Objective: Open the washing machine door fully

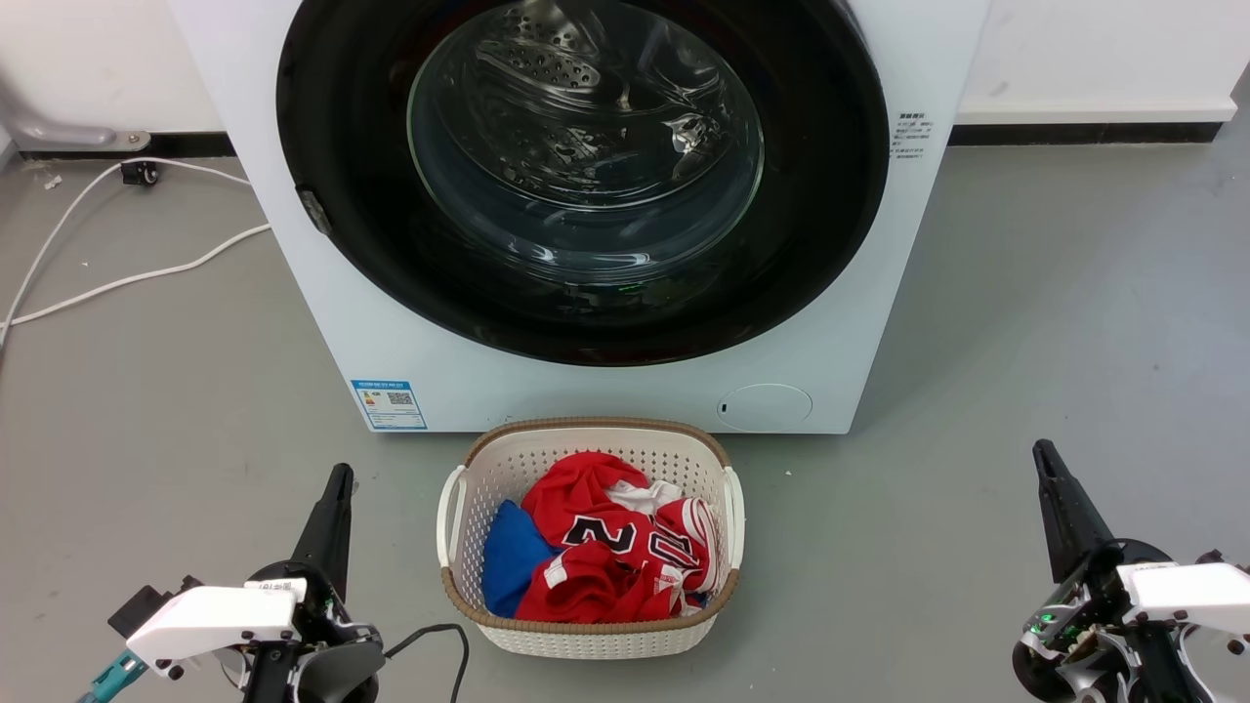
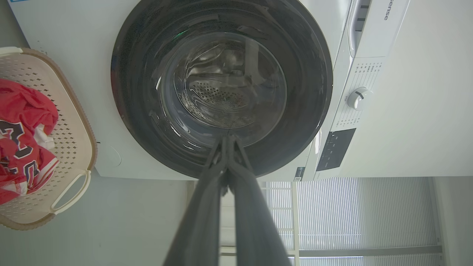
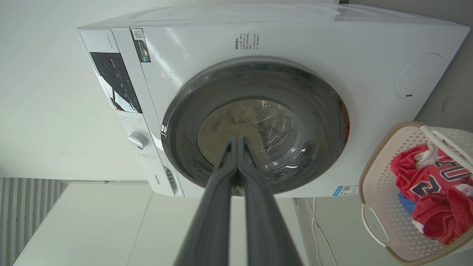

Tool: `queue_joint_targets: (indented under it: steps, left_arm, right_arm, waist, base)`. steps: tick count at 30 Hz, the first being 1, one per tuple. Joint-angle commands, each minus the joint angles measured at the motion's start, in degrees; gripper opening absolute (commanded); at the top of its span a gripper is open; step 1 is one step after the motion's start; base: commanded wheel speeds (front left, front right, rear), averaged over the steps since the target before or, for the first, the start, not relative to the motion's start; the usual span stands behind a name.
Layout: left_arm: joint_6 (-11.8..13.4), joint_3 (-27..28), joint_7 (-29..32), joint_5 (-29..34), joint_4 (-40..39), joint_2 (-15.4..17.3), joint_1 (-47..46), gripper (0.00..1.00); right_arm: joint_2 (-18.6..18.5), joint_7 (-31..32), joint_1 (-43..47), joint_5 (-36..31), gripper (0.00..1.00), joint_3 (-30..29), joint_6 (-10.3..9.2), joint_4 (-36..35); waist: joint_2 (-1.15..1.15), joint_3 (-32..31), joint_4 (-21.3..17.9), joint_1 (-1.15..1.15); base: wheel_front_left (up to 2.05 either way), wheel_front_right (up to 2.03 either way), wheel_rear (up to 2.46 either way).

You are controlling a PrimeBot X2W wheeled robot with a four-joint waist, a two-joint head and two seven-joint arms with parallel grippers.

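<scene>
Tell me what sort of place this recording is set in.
Likely a laundry room or mock-up of one: a white front-loading washing machine, a basket of clothes before it, a grey floor.

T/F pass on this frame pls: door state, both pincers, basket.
1. The washing machine door is closed. True.
2. The left pincer grips the door's rim. False: it is shut on nothing, apart from the washing machine.
3. The right pincer is shut and empty. True.
4. The laundry basket is empty. False: it holds a red jersey and a blue cloth.
5. The laundry basket stands on the floor in front of the washing machine. True.
</scene>
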Motion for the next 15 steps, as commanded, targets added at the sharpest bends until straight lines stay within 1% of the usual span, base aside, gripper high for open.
queue_joint_targets:
  steps: [1,15]
  left_arm:
    - [-0.2,0.1,0.1,-0.1,0.0,-0.1,-0.3,0.00]
    - [-0.2,0.1,0.1,-0.1,0.0,-0.1,-0.3,0.00]
  right_arm:
    - [0.2,0.1,-0.6,-0.4,0.00,-0.1,0.00,0.0]
    - [0.2,0.1,-0.6,-0.4,0.00,-0.1,0.00,0.0]
  waist:
    - [0.00,0.0,0.0,0.00]
    - [0.00,0.0,0.0,0.00]
  base:
    - [0.00,0.00,0.00]
    - [0.00,0.00,0.00]
